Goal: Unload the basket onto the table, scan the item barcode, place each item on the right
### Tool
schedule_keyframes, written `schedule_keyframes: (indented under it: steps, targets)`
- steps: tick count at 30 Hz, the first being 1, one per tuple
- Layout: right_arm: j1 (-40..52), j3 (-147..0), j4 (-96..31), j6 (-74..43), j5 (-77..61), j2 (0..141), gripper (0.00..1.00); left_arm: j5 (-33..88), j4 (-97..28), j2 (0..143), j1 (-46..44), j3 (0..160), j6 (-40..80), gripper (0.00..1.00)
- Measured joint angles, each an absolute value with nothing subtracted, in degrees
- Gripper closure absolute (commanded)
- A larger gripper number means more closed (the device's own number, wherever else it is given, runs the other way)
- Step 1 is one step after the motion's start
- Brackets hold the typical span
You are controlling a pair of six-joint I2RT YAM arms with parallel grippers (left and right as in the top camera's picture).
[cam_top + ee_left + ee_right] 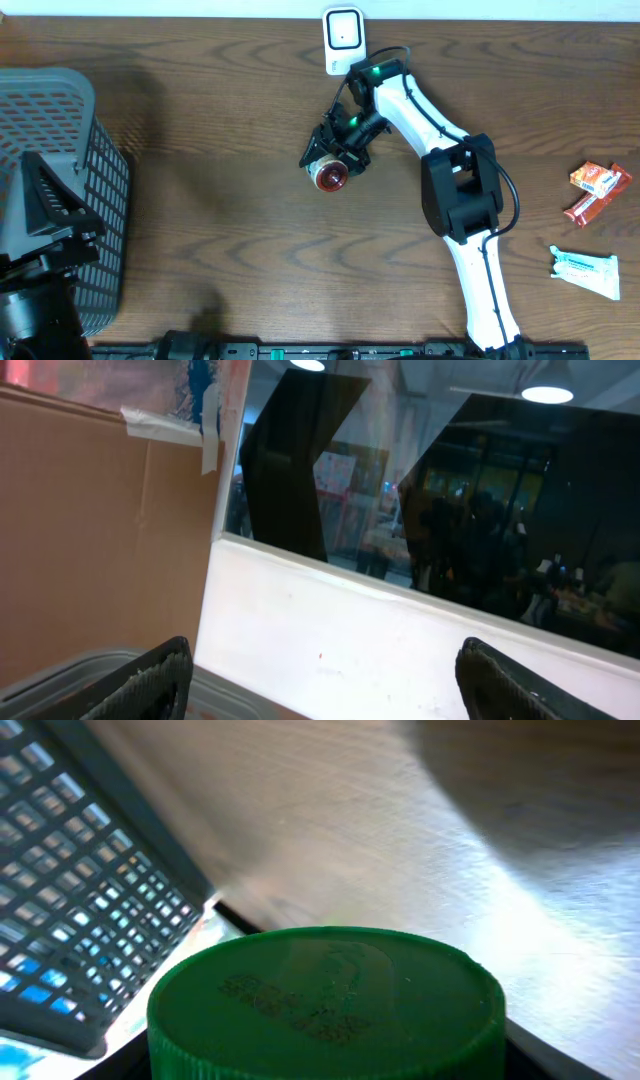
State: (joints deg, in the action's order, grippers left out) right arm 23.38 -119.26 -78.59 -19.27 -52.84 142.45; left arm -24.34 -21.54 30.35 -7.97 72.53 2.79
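Observation:
The item (pixel 331 177) is a small jar, and its round red end faces up in the overhead view. My right gripper (pixel 337 158) is shut on it at mid-table, a short way in front of the white barcode scanner (pixel 343 38) at the far edge. In the right wrist view the jar's green ribbed lid (pixel 325 1005) fills the lower frame, and the fingers are partly hidden behind it. No barcode shows in any view. My left gripper (pixel 325 675) is open and empty, pointing up at a window wall, both fingertips (pixel 160 670) at the frame's bottom.
A grey mesh basket (pixel 60 140) stands at the left edge, and the left arm (pixel 40 270) is beside it; the basket's grid (pixel 80 890) also shows in the right wrist view. Orange and red snack packets (pixel 598 185) and a white pack (pixel 588 272) lie at the right.

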Motion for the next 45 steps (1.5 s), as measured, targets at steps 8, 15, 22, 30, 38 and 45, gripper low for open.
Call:
schedule_keyframes:
  steps: [8, 15, 22, 30, 38, 45]
  targets:
    - [24.0, -119.3, -75.9, -18.7, -48.3, 142.5, 0.23, -24.3, -21.7, 30.3, -8.0, 72.5, 2.8, 0.15]
    - [27.0, -119.3, -73.7, -18.3, -40.5, 142.5, 0.06, -24.3, -21.7, 30.3, -8.0, 72.5, 2.8, 0.15]
    - [29.5, -119.3, -74.1, -18.2, -34.3, 141.6, 0.01, -24.3, -21.7, 30.3, -8.0, 72.5, 2.8, 0.15]
    - [29.6, -119.3, -74.9, -18.9, -31.7, 141.4, 0.12, -24.3, -21.7, 30.3, -8.0, 72.5, 2.8, 0.16]
    - [31.7, -119.3, -76.4, -31.9, -23.7, 141.4, 0.36, -24.3, -21.7, 30.3, -8.0, 72.5, 2.8, 0.15]
    - [33.6, -119.3, -74.3, -43.2, -18.6, 141.3, 0.37, -24.3, -21.9, 30.3, -8.0, 72.5, 2.8, 0.16]
